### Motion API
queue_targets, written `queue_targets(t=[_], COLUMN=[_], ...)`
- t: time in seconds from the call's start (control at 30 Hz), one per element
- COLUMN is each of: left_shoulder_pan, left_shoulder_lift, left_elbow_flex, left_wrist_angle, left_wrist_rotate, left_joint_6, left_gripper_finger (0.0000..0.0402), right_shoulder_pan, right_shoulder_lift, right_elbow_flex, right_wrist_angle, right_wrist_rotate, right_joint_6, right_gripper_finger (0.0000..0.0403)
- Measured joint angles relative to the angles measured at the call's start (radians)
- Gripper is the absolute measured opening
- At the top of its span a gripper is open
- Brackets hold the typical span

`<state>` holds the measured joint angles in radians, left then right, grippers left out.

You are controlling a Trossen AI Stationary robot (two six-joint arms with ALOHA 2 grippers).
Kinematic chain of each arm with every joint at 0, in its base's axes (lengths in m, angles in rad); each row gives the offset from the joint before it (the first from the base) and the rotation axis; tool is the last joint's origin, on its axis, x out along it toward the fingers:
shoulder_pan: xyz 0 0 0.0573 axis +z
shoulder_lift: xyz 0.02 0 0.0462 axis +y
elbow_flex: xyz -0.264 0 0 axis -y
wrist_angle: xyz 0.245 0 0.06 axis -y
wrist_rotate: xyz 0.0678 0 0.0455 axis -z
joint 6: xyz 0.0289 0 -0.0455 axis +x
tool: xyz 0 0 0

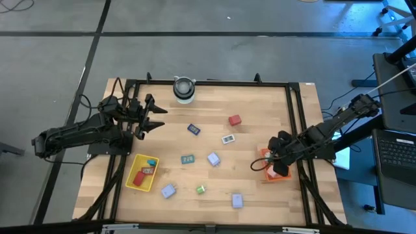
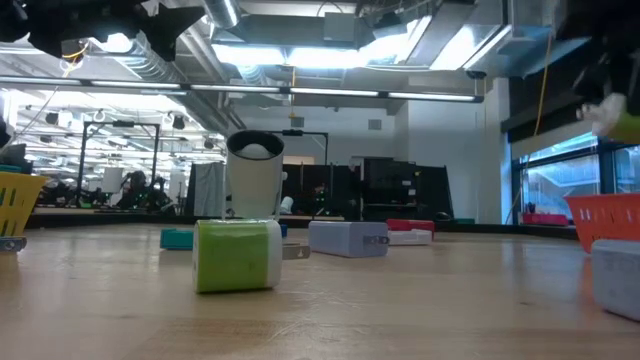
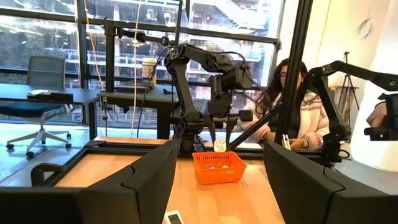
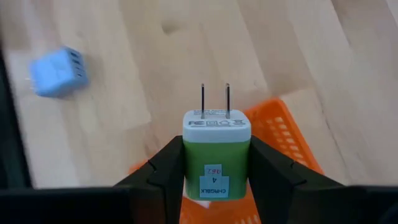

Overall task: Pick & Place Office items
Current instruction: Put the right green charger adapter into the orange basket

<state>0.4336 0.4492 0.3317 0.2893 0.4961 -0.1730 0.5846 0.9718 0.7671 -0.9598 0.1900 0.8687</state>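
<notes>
A green plug-in charger (image 4: 216,160), prongs pointing away from the wrist, sits clamped between the right gripper (image 4: 216,171) fingers, directly above the orange basket (image 4: 287,134) — apparently positioned to release into it. A blue charger (image 4: 58,72) lies on the table beyond. The left gripper (image 1: 153,117) waits open, well away.

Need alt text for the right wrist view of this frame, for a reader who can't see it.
The right claw is shut on a green-and-white charger, prongs pointing away from the camera, held above the orange tray. A blue charger lies farther off on the wooden table.
</notes>
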Motion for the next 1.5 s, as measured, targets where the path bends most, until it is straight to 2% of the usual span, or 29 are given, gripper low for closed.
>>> queue_targets(t=[0.27,1.1,1.37,1.5], left_shoulder_pan=[0.0,0.0,0.0,0.0], left_shoulder_lift=[0.0,0.0,0.0,0.0], left_elbow_flex=[0.0,0.0,0.0,0.0], left_wrist_angle=[0.0,0.0,-0.001,0.0], left_wrist_rotate=[0.0,-0.001,-0.001,-0.001], left_joint_6=[0.0,0.001,0.001,0.002], left_gripper_finger=[0.0237,0.0237,0.0237,0.0237], right_shoulder_pan=[0.0,-0.053,-0.054,-0.054], right_shoulder_lift=[0.0,0.0,0.002,0.002], right_elbow_flex=[-0.136,-0.157,-0.244,-0.257], right_wrist_angle=[0.048,0.046,0.168,0.166], right_wrist_rotate=[-0.103,-0.104,-0.138,-0.144], right_joint_6=[0.046,0.04,0.088,0.085], right_gripper_finger=[0.014,0.014,0.014,0.0146])
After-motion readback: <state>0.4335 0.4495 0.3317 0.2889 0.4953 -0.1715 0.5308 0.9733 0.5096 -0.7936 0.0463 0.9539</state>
